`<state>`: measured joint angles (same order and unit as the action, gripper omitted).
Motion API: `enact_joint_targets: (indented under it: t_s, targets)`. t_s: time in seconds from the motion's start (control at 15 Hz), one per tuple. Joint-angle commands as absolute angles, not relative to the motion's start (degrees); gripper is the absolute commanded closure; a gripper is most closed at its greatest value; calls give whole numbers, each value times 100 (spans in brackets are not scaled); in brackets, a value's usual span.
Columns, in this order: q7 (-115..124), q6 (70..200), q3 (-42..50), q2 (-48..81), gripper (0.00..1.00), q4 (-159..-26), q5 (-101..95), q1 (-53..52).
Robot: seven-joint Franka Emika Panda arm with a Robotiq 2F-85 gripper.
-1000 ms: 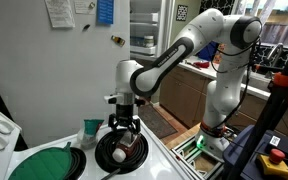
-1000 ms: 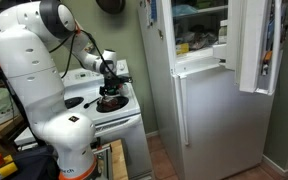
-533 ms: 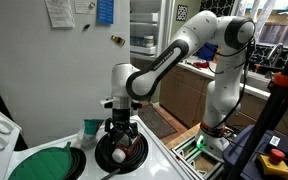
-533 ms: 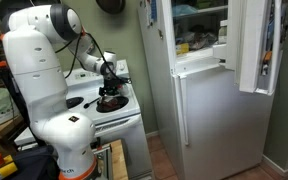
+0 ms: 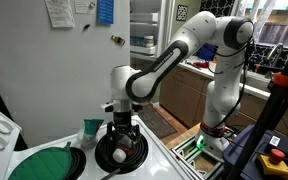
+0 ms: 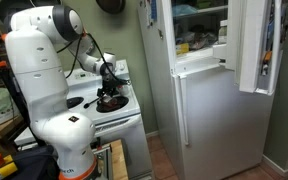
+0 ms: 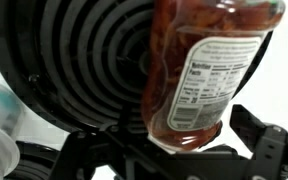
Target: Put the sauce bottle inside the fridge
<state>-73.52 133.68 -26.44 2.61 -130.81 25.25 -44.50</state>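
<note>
Green round disc point(image 5: 44, 165) lies far left on the white stove point(image 6: 112, 125), and a green-and-white cup point(image 5: 90, 130) stands just to its right. Next is the black spiral burner point(image 7: 74, 70). The slim red-brown sauce bottle with a pale label point(image 7: 209, 70) lies on it. The black gripper point(image 5: 120, 138) hangs directly over the bottle, released, with fingers point(image 7: 269, 145) spread on both sides of it. The tall white fridge point(image 6: 204, 110) stands right of the stove, with its upper door open.

Olive wall point(image 6: 134, 60), brown tile floor point(image 6: 169, 162), white stove point(image 6: 119, 128).
</note>
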Motion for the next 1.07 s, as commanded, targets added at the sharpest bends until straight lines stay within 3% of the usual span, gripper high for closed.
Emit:
enact_joint_targets:
  t_s: [0.0, 0.6, 0.67, 0.87, 1.0]
  targets:
    - [-7350, 13256, -2779, 433, 0, -13026, 2485, -4343]
    - [-7427, 13439, -2902, 664, 0, -13017, 2580, -4228]
    - [-7432, 13450, -2915, 661, 21, -13026, 2595, -4212]
    - [-7470, 13497, -2956, 618, 40, -13052, 2621, -4154]
    - [-7462, 13458, -2987, 586, 40, -13071, 2610, -4121]
